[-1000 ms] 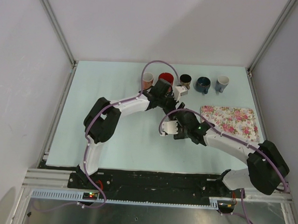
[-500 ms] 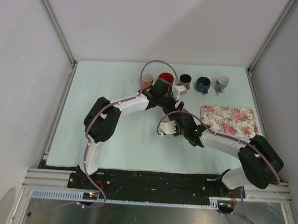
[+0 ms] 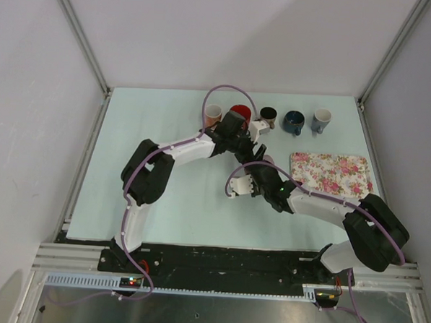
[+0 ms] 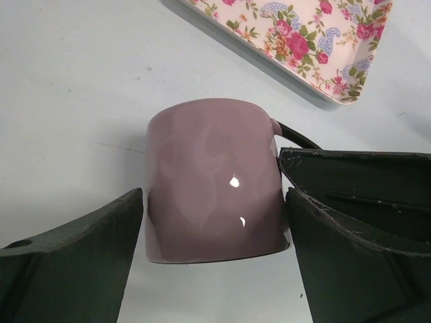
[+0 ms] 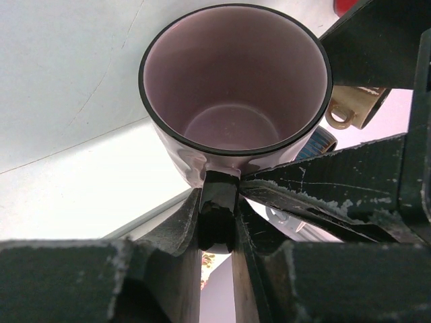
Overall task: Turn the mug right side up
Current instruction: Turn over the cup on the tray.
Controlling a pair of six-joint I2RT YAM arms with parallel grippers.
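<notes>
A mauve mug [image 4: 209, 175] is flanked by two robot grippers at a pale mint table [image 3: 152, 122]. From overhead it is almost wholly hidden where the arms meet near the table's middle, just left of a flowered tray [image 3: 334, 173]. Both grippers' tips are lost there among dark housings and a looping purple cable [image 3: 223, 91]. Whether the mug rests on the table or hangs clear of it cannot be told.

The left gripper [image 4: 212, 195] has its broad dark fingers [image 4: 81, 262] spread wide, one on each side of the mug's body and flush with its walls. Whether they press it is unclear, and both are cut off by the picture's lower edge. The right gripper [image 5: 219, 202] is closed on the mug's handle, pinching it between two black fingers [image 5: 323, 188]; the handle's lower end disappears between them. A row of five small mugs [image 3: 268, 114] stands along the far edge, the red one partly covered by the left arm [image 3: 191, 149].

The mug is a glossy ceramic cylinder with bright highlights on its side, a thin black rim and a black strap handle. Its open mouth faces the right wrist camera. The inside is the same mauve and smooth, with faint specks on the floor. The tray is flat and rectangular with rounded corners, printed with pink roses on cream. The fingers are matte wedge shapes with whitened, scuffed edges.
</notes>
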